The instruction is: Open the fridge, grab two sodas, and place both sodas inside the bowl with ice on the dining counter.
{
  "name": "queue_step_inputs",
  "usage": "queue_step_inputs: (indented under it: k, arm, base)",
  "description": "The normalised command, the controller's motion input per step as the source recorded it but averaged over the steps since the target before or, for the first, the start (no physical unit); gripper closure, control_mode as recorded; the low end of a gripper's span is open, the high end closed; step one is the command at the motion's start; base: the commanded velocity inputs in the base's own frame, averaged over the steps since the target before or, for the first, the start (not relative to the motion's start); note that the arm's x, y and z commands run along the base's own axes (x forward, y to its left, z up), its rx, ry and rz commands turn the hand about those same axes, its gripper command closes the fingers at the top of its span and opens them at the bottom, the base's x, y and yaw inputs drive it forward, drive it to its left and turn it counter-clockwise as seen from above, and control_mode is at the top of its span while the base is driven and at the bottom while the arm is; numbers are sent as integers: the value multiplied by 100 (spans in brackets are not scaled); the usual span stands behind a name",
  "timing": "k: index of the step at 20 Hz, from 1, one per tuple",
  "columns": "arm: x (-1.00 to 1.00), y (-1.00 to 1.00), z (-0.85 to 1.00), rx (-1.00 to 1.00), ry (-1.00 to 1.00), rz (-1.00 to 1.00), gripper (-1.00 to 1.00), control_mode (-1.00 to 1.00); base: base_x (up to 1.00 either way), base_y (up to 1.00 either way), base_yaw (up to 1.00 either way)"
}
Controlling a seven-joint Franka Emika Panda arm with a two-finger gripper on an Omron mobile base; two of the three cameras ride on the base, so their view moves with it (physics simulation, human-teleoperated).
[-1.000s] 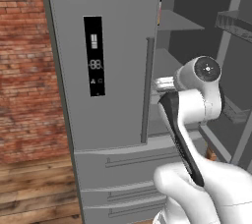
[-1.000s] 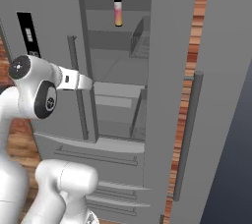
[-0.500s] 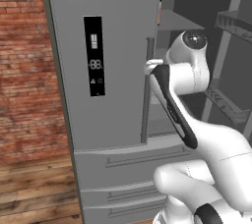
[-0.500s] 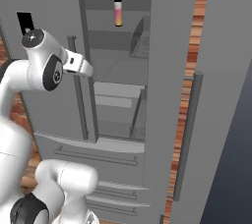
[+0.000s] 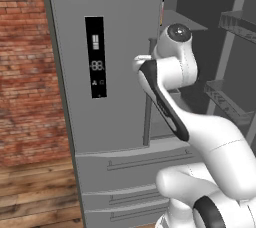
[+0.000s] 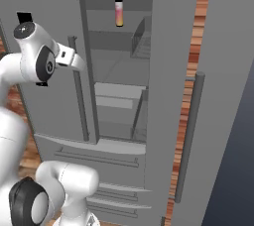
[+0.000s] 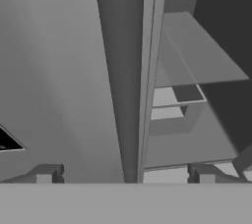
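The grey fridge [image 5: 120,47] has its right door [image 6: 168,71] swung open and its left door [image 7: 49,70] closed. A soda [image 6: 118,11], a slim pink-orange bottle with a black cap, stands upright on the top shelf inside. My gripper [image 7: 123,176] is open and holds nothing. It sits in front of the left door's vertical bar handle [image 7: 147,70], which runs up between the two fingertips. My hand [image 6: 72,57] is beside the upper part of that handle [image 6: 77,91]. The bowl and the dining counter are out of view.
A brick wall [image 5: 25,72] stands left of the fridge over a wooden floor [image 5: 30,192]. Drawers [image 5: 130,162] lie below the doors. Empty shelves [image 6: 119,91] sit inside, and door bins [image 5: 235,22] hang on the open door at right.
My hand has risen and swung left, from in front of the fridge opening to the left door's handle. The gripper stayed open. The bottle has not moved.
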Motion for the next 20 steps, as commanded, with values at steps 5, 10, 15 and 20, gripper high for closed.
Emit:
queue_step_inputs:
  k: [5,10,15,20]
  arm:
    - [25,1,-4,0,-7,0,-100,-100]
    - [26,-4,-4,0,-3,0,-100,-100]
    - [36,-6,-3,0,0,0,-100,-100]
    - [44,-3,-6,0,0,0,-100,-100]
  base:
    - [0,0,0]
    - [0,0,0]
    - [0,0,0]
    - [0,0,0]
